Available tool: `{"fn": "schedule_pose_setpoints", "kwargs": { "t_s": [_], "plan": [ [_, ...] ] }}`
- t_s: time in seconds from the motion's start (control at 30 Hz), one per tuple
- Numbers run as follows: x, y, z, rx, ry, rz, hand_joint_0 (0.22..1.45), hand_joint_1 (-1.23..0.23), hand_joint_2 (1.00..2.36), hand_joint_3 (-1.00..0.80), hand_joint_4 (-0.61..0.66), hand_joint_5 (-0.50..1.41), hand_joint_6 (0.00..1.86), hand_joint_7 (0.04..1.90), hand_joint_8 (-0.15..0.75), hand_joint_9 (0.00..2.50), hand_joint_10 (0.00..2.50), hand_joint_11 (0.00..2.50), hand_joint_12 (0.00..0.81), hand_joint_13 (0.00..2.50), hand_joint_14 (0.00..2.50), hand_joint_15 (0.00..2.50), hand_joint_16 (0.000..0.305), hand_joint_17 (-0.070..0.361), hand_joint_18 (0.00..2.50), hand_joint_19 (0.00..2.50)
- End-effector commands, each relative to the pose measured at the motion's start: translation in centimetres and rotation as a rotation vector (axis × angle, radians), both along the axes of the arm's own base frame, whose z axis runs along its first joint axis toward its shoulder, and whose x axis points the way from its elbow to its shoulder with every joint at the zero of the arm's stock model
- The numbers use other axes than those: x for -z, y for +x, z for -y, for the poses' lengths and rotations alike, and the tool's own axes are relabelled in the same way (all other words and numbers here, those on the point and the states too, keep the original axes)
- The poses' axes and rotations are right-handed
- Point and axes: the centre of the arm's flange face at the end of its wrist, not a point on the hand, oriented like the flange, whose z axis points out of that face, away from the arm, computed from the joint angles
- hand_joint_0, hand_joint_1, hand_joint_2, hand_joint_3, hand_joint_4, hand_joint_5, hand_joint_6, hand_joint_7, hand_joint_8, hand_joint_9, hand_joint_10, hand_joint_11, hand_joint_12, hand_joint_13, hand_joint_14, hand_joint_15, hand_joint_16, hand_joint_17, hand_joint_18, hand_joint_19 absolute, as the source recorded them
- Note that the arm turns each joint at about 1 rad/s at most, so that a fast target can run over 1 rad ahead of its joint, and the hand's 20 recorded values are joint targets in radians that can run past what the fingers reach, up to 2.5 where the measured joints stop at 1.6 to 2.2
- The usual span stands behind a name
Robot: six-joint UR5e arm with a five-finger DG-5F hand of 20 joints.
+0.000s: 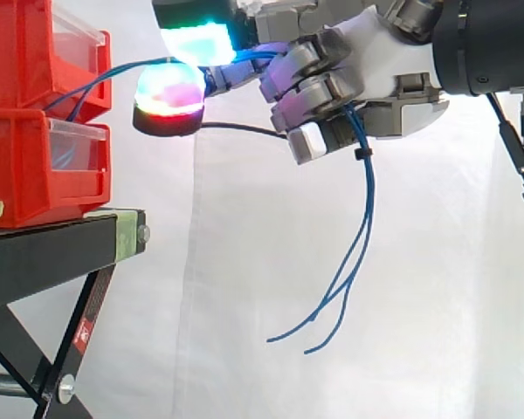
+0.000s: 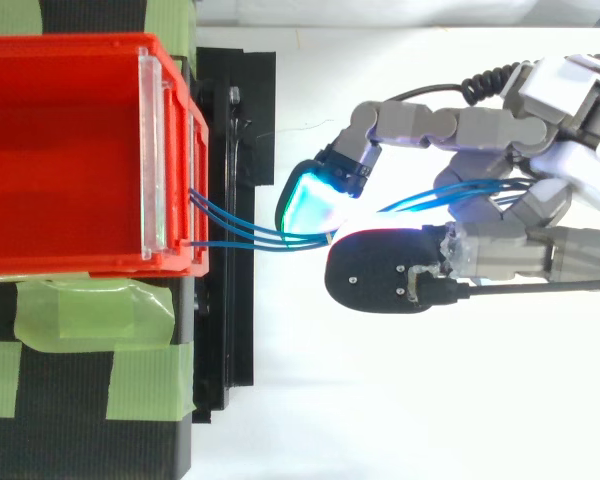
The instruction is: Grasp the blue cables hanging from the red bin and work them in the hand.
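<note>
The robot hand (image 1: pixel 367 61) comes in from the right with its fingers curled round the blue cables (image 1: pixel 362 218), clasping them against the palm. Below the grip the loose ends hang free and curve down to the left (touching nothing). Ahead of the curled fingers the cables pass between two glowing pads (image 1: pixel 168 92) and run on to the front of the stacked red bins (image 1: pixel 26 166). The bins sit on a black stand (image 1: pixel 52 249) patched with green tape (image 2: pixel 90 310), with a white curtain (image 1: pixel 244 262) behind
</note>
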Motion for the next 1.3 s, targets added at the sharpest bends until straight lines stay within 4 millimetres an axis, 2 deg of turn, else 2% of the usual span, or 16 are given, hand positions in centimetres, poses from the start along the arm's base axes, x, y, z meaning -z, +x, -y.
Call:
{"fn": "schedule_pose_setpoints", "kwargs": {
  "t_s": [0.0, 0.03, 0.07, 0.1, 0.13, 0.2, 0.33, 0.5, 0.53, 0.6, 0.63, 0.77, 0.83, 0.9, 1.07, 1.27],
  "plan": [
    [0.06, -0.05, 0.08, -0.002, -0.003, -0.006, 0.88, -0.63, 1.02, -0.49, 0.22, 0.43, 0.02, 1.23, 0.535, 1.78, 2.50, 2.50, 0.712, 2.02, 2.50, 1.97, 0.237, 0.178, 2.50, 0.65],
    [-0.01, 0.00, 0.13, -0.003, -0.002, -0.005, 0.88, -0.63, 1.01, -0.70, 0.25, 0.44, 0.02, 1.21, 0.535, 1.78, 2.50, 2.50, 0.712, 2.02, 2.50, 1.97, 0.237, 0.178, 2.50, 0.65],
    [-0.01, 0.00, 0.13, -0.003, -0.002, -0.005, 0.90, -0.64, 1.02, -0.61, 0.25, 0.46, 0.02, 1.21, 0.535, 1.78, 2.50, 2.50, 0.712, 2.02, 2.50, 1.97, 0.237, 0.178, 2.50, 0.65],
    [0.06, -0.01, 0.17, -0.009, -0.002, -0.006, 0.94, -0.65, 1.02, -0.30, 0.26, 0.46, 0.02, 1.21, 0.535, 1.78, 2.50, 2.50, 0.712, 2.02, 2.50, 1.97, 0.237, 0.178, 2.50, 0.65],
    [0.06, -0.01, 0.17, -0.009, -0.002, -0.006, 0.93, -0.64, 1.03, -0.18, 0.25, 0.44, 0.02, 1.20, 0.535, 1.78, 2.50, 2.50, 0.712, 2.02, 2.50, 1.97, 0.237, 0.178, 2.50, 0.65],
    [0.03, 0.06, 0.15, -0.018, -0.003, -0.003, 0.94, -0.62, 1.03, -0.11, 0.28, 0.42, 0.02, 1.16, 0.535, 1.78, 2.50, 2.50, 0.712, 2.02, 2.50, 1.97, 0.237, 0.178, 2.50, 0.65],
    [0.01, 0.13, 0.11, -0.031, -0.003, -0.001, 0.91, -0.58, 1.02, -0.56, 0.34, 0.40, 0.02, 1.13, 0.535, 1.78, 2.50, 2.50, 0.712, 2.02, 2.50, 1.97, 0.237, 0.178, 2.50, 0.65],
    [0.01, 0.13, 0.13, -0.029, -0.008, -0.004, 0.95, -0.58, 1.02, 0.02, 0.36, 0.41, 0.02, 1.09, 0.535, 1.78, 2.50, 2.50, 0.712, 2.02, 2.50, 1.97, 0.237, 0.178, 2.50, 0.65],
    [0.01, 0.13, 0.13, -0.029, -0.010, -0.005, 0.94, -0.58, 1.01, -0.02, 0.37, 0.41, 0.02, 1.08, 0.535, 1.78, 2.50, 2.50, 0.712, 2.02, 2.50, 1.97, 0.237, 0.178, 2.50, 0.65],
    [-0.03, 0.14, 0.12, -0.029, -0.010, -0.006, 0.88, -0.57, 1.02, -0.45, 0.38, 0.39, 0.02, 1.06, 0.535, 1.78, 2.50, 2.50, 0.712, 2.02, 2.50, 1.97, 0.237, 0.178, 2.50, 0.65],
    [0.05, 0.09, 0.14, -0.029, -0.011, -0.009, 0.89, -0.57, 1.02, -0.48, 0.36, 0.38, 0.02, 1.06, 0.535, 1.78, 2.50, 2.50, 0.712, 2.02, 2.50, 1.97, 0.237, 0.178, 2.50, 0.65],
    [0.04, 0.11, 0.12, -0.030, -0.011, -0.008, 0.95, -0.57, 1.02, 0.02, 0.36, 0.39, 0.02, 1.04, 0.535, 1.78, 2.50, 2.50, 0.712, 2.02, 2.50, 1.97, 0.237, 0.178, 2.50, 0.65],
    [0.01, 0.13, 0.11, -0.030, -0.010, -0.005, 0.95, -0.57, 1.02, 0.04, 0.37, 0.41, 0.02, 1.05, 0.535, 1.78, 2.50, 2.50, 0.712, 2.02, 2.50, 1.97, 0.237, 0.178, 2.50, 0.65],
    [0.01, 0.13, 0.11, -0.030, -0.010, -0.005, 0.94, -0.58, 1.01, 0.00, 0.37, 0.43, 0.02, 1.08, 0.535, 1.78, 2.50, 2.50, 0.712, 2.02, 2.50, 1.97, 0.237, 0.178, 2.50, 0.65],
    [0.01, 0.15, 0.07, -0.035, -0.010, -0.005, 0.89, -0.60, 1.02, -0.51, 0.32, 0.44, 0.02, 1.16, 0.535, 1.78, 2.50, 2.50, 0.712, 2.02, 2.50, 1.97, 0.237, 0.178, 2.50, 0.65],
    [-0.20, 0.34, -0.07, -0.044, -0.013, 0.004, 0.89, -0.61, 1.02, -0.60, 0.27, 0.51, 0.01, 1.28, 0.535, 1.78, 2.50, 2.50, 0.712, 2.02, 2.50, 1.97, 0.237, 0.178, 2.50, 0.65]
  ]
}}
